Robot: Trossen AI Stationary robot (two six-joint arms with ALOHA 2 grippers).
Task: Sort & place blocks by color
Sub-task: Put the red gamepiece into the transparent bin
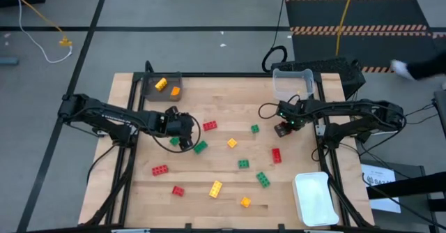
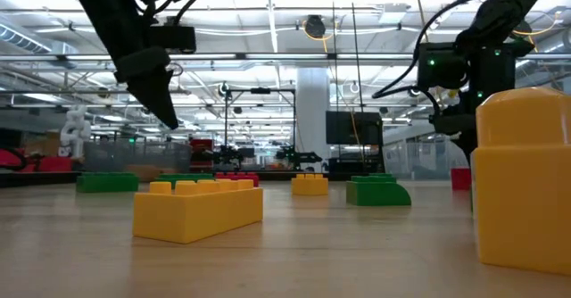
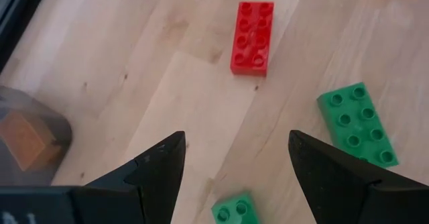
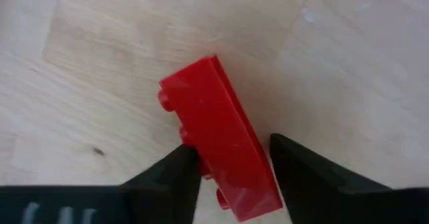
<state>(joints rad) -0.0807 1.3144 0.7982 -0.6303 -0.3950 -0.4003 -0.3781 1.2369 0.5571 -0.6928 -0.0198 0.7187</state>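
Red, green and yellow blocks lie scattered on the wooden table. My right gripper (image 1: 282,129) points down near the far right and is closed around a red block (image 4: 218,137). My left gripper (image 1: 183,138) hangs open at the table's left middle, above a small green block (image 3: 234,210) that lies flat between and below its fingers (image 3: 161,170), untouched. A red block (image 3: 253,36) and a longer green block (image 3: 356,123) lie flat just beyond it. My right gripper pinches the red block between its two fingers, one on the studded face (image 4: 191,150), the other on the opposite face (image 4: 263,158). The fingers come from above, pointing down. The block is turned on its side; I cannot tell whether it is still on the table.
A dark grey tray (image 1: 148,92) at the far left holds a yellow block (image 1: 161,84) and an orange block (image 1: 175,91). A clear tray (image 1: 279,86) stands at the far right and a white tray (image 1: 300,191) at the near right. More blocks lie across the table's middle and near side.
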